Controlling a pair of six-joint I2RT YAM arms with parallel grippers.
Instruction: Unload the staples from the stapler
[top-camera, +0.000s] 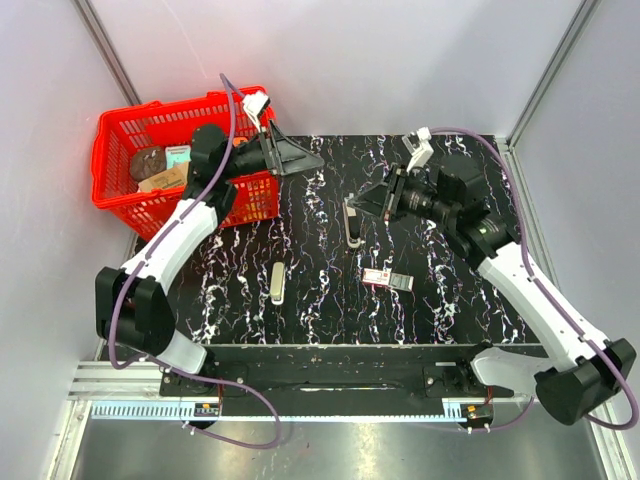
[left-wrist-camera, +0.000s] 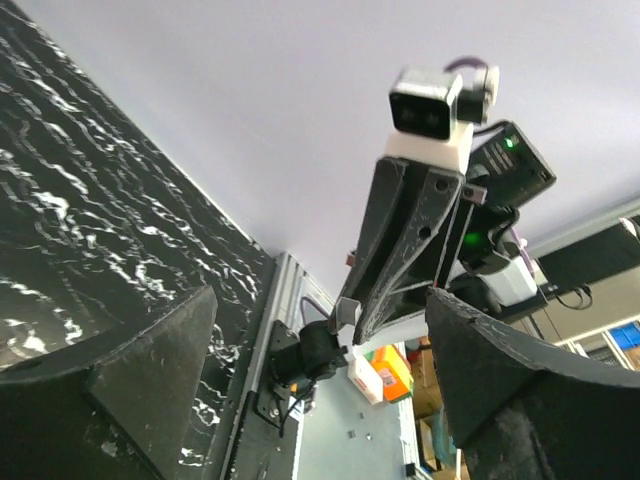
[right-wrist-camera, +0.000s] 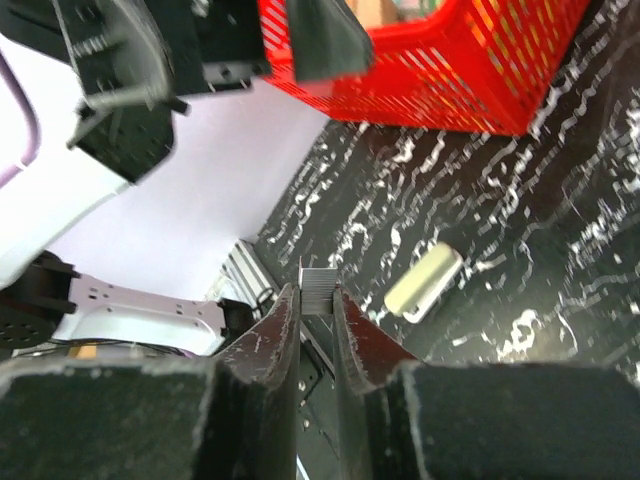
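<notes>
The cream-white stapler (top-camera: 277, 282) lies on the black marbled table at centre left; it also shows in the right wrist view (right-wrist-camera: 425, 283). My right gripper (top-camera: 368, 203) hovers above the table's middle. In its wrist view the right gripper (right-wrist-camera: 318, 302) holds nothing. A slim grey-and-white elongated piece (top-camera: 352, 225) lies just below and left of it. My left gripper (top-camera: 303, 160) is open and empty, raised beside the basket, far from the stapler. In its wrist view the left gripper (left-wrist-camera: 330, 400) frames the right arm.
A red plastic basket (top-camera: 120, 190) holding several items stands at the back left, also visible in the right wrist view (right-wrist-camera: 470, 70). A small red-and-white flat box (top-camera: 385, 279) lies near the table's centre. Grey walls enclose the table.
</notes>
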